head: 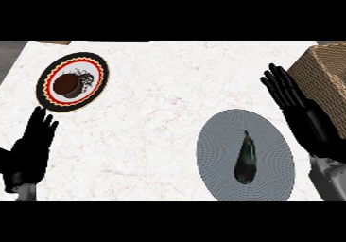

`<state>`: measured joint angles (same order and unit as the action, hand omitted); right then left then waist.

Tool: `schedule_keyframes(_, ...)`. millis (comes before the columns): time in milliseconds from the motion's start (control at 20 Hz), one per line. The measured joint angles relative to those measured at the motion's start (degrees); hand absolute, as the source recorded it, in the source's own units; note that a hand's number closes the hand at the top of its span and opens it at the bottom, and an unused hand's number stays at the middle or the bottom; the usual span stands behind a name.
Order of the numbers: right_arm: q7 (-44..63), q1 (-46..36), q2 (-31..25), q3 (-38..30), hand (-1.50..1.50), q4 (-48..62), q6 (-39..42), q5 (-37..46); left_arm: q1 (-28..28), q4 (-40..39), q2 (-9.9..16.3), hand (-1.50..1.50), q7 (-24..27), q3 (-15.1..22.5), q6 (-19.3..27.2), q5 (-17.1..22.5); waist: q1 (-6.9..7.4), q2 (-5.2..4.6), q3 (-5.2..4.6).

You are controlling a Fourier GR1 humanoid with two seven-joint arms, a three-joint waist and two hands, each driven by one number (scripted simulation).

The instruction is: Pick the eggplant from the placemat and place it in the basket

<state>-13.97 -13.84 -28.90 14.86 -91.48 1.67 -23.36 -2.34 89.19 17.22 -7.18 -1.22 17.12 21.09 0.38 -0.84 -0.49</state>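
Head view. I judge the pick has not begun: the eggplant (246,158) lies untouched on the grey placemat (216,142), lengthwise, stem end pointing away from me. My right hand (291,94) is open, fingers straight, standing just beyond the placemat's far right edge, between the placemat and the basket (329,71). It touches nothing I can see. The eggplant sits nearer to me than that hand and to its left, apart from it. My left hand (30,144) is open too, resting well left of the placemat near the surface (155,94) edge. Next move, as I judge it: bring the right hand back and down over the eggplant, then close around its thick body.
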Motion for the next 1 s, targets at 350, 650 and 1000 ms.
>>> schedule_keyframes(350, -4.6, -1.9, -1.2, -9.8, 1.5, 13.2, 7.4, -7.8, 5.3, -1.5, 5.9, 0.0, -1.6, 2.0, -4.5, -3.9, -0.33, -0.29, 0.64)
schedule_keyframes(650, -11.5, -2.6, 4.8, 0.8, -1.5, 15.8, 0.9, 9.7, 10.0, -5.1, 7.3, 0.0, -3.4, 4.2, -8.1, -5.3, -0.08, 0.26, 0.54)
schedule_keyframes(1000, 8.8, -9.8, 10.1, 3.7, -1.5, 9.4, -10.2, 16.2, 11.8, -8.3, 7.4, 0.0, -3.5, 3.7, -10.5, -5.9, -0.4, 0.89, 0.42)
